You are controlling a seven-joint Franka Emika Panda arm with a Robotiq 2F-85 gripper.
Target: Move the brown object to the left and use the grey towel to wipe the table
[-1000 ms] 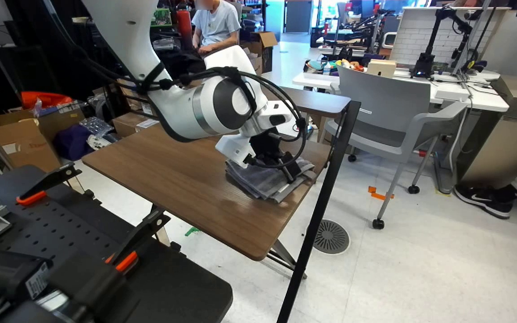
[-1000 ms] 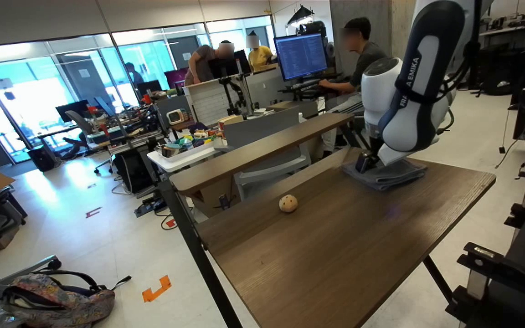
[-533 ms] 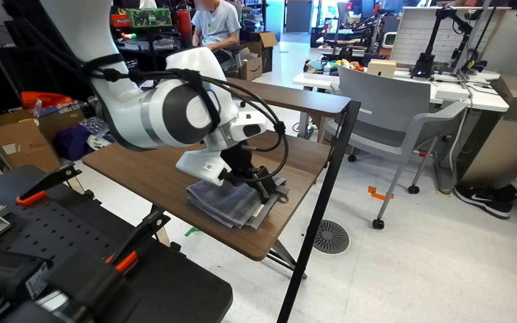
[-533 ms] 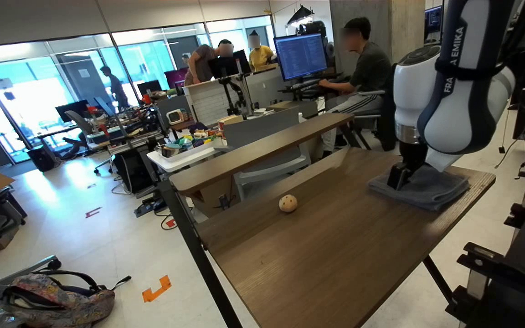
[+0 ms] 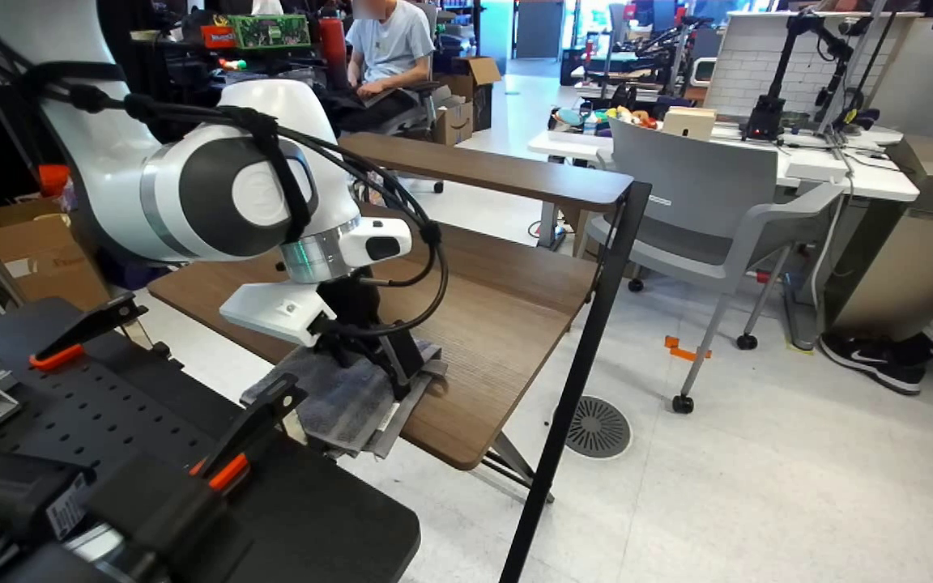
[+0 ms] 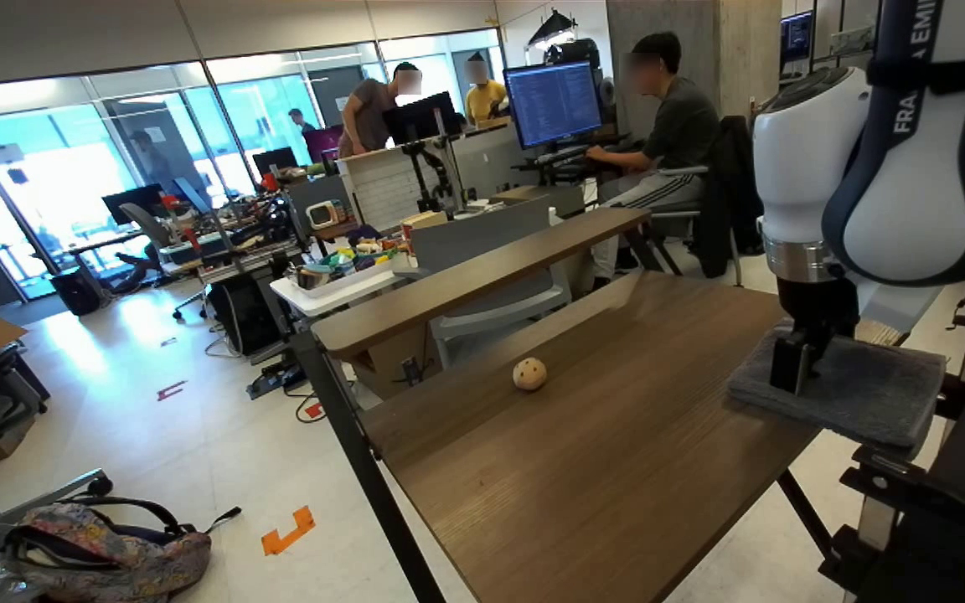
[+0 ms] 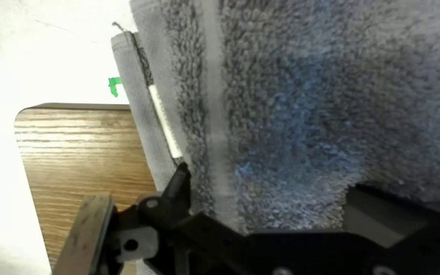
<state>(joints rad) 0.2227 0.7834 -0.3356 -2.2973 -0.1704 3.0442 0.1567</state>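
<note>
A small tan-brown ball, the brown object (image 6: 530, 374), rests on the wood-look table (image 6: 616, 469) in an exterior view. It does not show in the wrist view. The folded grey towel (image 5: 337, 401) lies at the table's edge and partly hangs past it, as both exterior views show. My gripper (image 7: 267, 181) presses down on the towel with its fingers spread wide. In the wrist view, one fingertip (image 7: 181, 175) sits by the towel's white label strip, the other on the pile farther right. The cloth between them lies flat and is not pinched.
Beside the towel's overhanging edge stands a black bench with a black-and-orange clamp (image 5: 252, 425). A raised shelf (image 6: 482, 285) runs along the table's long side, carried by a black frame post (image 5: 580, 364). A grey chair (image 5: 693, 202) stands beyond.
My gripper has slid the towel across the table to the edge by the black bench, and part of it now overhangs. The brown object has not moved. The fingers stay spread.
</note>
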